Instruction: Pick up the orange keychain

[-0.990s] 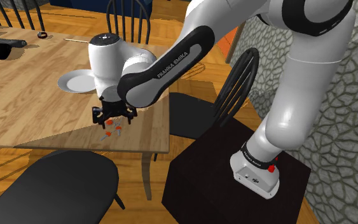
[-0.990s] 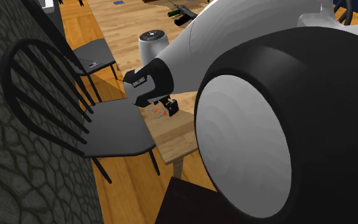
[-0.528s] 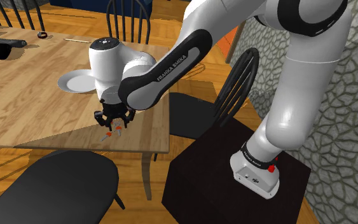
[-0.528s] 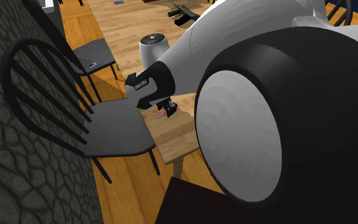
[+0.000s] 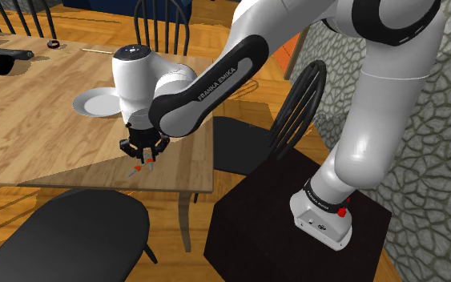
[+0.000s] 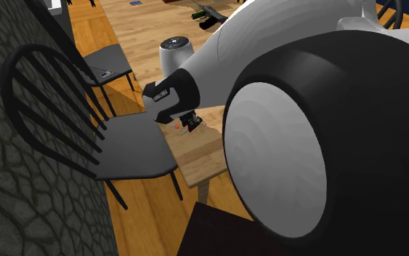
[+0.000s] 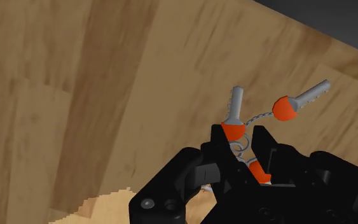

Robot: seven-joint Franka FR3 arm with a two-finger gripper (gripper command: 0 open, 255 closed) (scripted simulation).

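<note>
Noting gripper [image 7: 242, 145] low over the wooden table [image 7: 75, 102], fingers [image 7: 217, 149] clamped on the orange keychain [image 7: 234, 130]: I see one orange-headed key pinched between them, the wire ring at their tips, two more keys fanned out just beyond the fingertips.

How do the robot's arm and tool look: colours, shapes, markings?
The arm has thick, rounded white links with black joints; one black cover bears white lettering, FRANKA EMIKA. The tool is all black, blocky and two-fingered.
</note>
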